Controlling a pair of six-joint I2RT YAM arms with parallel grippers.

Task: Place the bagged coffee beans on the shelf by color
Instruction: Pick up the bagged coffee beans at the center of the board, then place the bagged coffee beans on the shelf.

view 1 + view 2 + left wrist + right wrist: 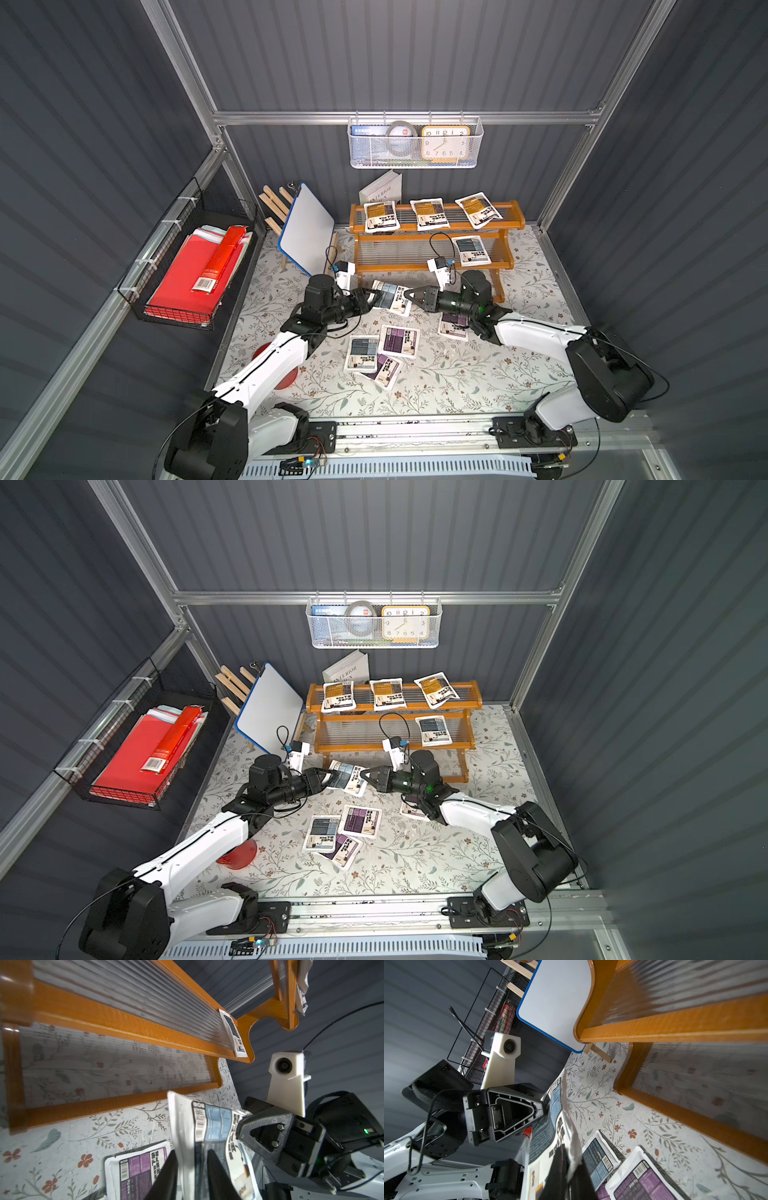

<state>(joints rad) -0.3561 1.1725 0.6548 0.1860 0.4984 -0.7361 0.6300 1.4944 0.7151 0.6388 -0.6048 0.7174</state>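
1. Over floral tabletop (457, 386), hanging blue-grey pouch (390, 300) just in front of shelf (432, 266), between both arms.
2. Clamping right gripper (406, 293) tight on one end of that pouch.
3. Straddling its other end with left gripper (376, 298), fingers (168, 1178) standing apart (pouch passing between them).
4. Showing three yellow pouches (428, 214) on top tier.

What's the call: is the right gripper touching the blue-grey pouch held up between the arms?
Touching. The right wrist view shows the right gripper with its fingers pinched shut on the blue-grey pouch at its white edge.
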